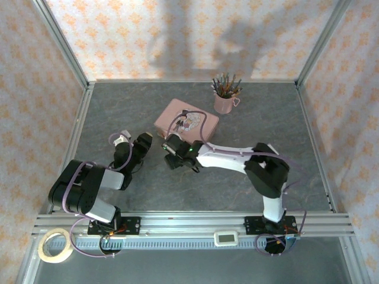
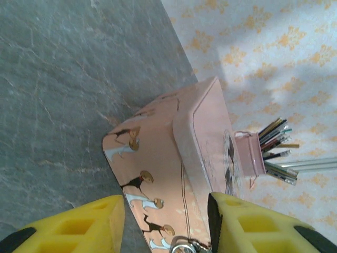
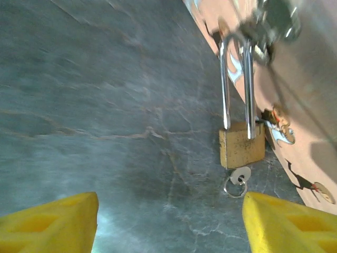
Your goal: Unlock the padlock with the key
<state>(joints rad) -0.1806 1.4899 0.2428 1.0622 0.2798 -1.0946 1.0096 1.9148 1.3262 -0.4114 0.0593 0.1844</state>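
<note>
Right gripper (image 3: 171, 221): yellow fingers spread wide and holding nothing; it points at the lock from close by, the key lying ahead between the two finger lines.
Left gripper (image 2: 166, 226): fingers likewise apart and empty; it faces the tin's near corner from the other side; a sliver of silver metal shows between its tips, too little to name.
Key (image 3: 240, 176): small grey bow with a thin wire ring hanging from it; its blade sits in the keyhole on the underside of the lock body, so insertion is judged done; nothing grips the bow.
Padlock (image 3: 242, 146): small squarish brass body, dull gold and slightly scuffed, under a long thin polished U-shackle; it hangs from the latch (image 3: 266, 23) on the tin's side wall, body low against the table and just beside the wall.
Shackle (image 3: 225, 84): both legs reach down to the body's top; motion blur leaves it uncertain whether the left leg is seated or has sprung free, though it looks seated.
Remaining work: as judged, pinch the bow, turn it, and see the shackle lift clear of the body.
Pink tin (image 3: 305, 105): pale pink box with printed figures; lid down; in the top view it stands mid-table, just beyond both grippers.
Table (image 3: 105, 105): grey marbled surface.
Pencil cup (image 1: 225, 97): pink, full of pencils, just off the tin's back right corner, near the back wall.
</note>
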